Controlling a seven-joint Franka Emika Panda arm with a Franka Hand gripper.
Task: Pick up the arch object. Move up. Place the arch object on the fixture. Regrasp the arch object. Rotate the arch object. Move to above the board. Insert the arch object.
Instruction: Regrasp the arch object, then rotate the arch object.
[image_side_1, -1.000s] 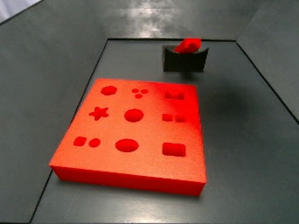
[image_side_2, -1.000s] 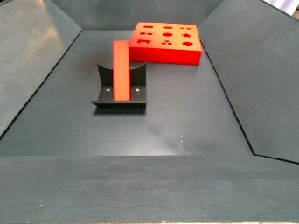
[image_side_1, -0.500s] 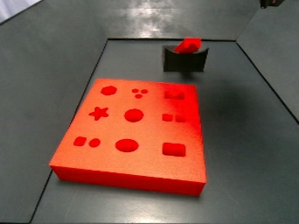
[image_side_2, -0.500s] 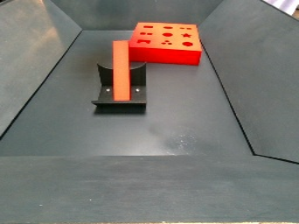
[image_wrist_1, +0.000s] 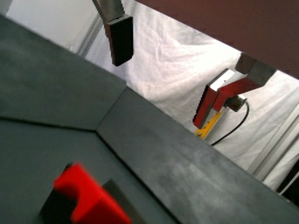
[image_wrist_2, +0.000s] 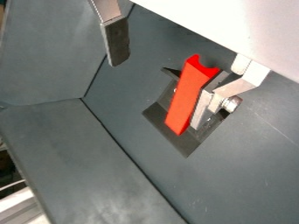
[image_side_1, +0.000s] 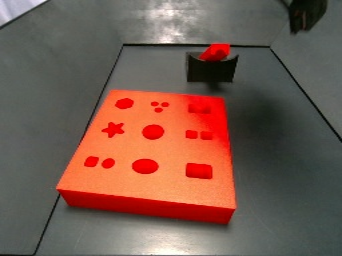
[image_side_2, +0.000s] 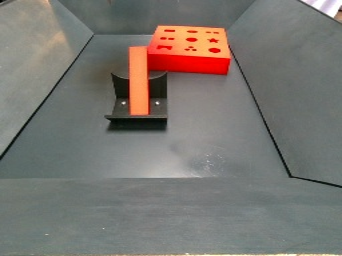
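The board (image_side_1: 152, 150) lies flat on the dark surface (image_side_2: 201, 140), well apart from the fixture (image_side_2: 138, 108); the fixture sits beyond the board's far end in a side view; the arch object (image_side_2: 138, 78) rests lengthwise in the fixture's scooped top, one end jutting past the fixture toward the board; the gripper (image_wrist_2: 176, 66) hangs high and off to one side of the fixture, jaws spread wide and empty, one finger (image_wrist_2: 115, 39) clear of the bar.
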